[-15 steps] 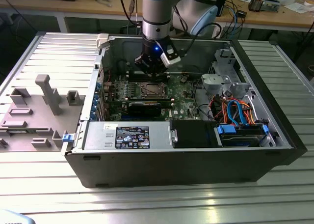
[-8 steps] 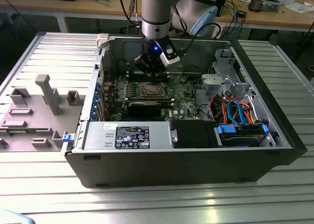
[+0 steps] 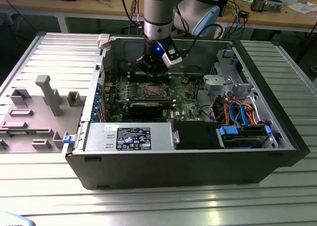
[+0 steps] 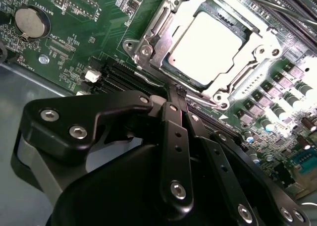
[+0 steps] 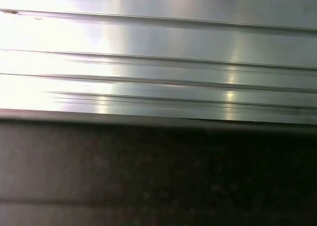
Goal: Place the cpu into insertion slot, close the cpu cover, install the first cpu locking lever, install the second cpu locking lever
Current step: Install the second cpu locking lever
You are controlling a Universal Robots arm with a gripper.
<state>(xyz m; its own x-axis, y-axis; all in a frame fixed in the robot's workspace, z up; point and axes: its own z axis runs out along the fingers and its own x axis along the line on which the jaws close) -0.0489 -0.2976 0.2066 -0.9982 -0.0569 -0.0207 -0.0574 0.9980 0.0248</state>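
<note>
One tool [image 3: 157,72] on the arm, low inside the open computer case [image 3: 277,132] near the top centre of the exterior view, just above the socket on the green board [image 3: 190,104]. Fingers [image 4: 174,137] pressed together, gripping nothing, tips near the socket's edge in the second wrist view. Pale square cpu [image 4: 210,42] seated in the slot at upper right there, with the silvery cpu cover [image 4: 148,40] framing it. Ribbed metal surface [image 5: 158,52] bright across the first wrist view.
</note>
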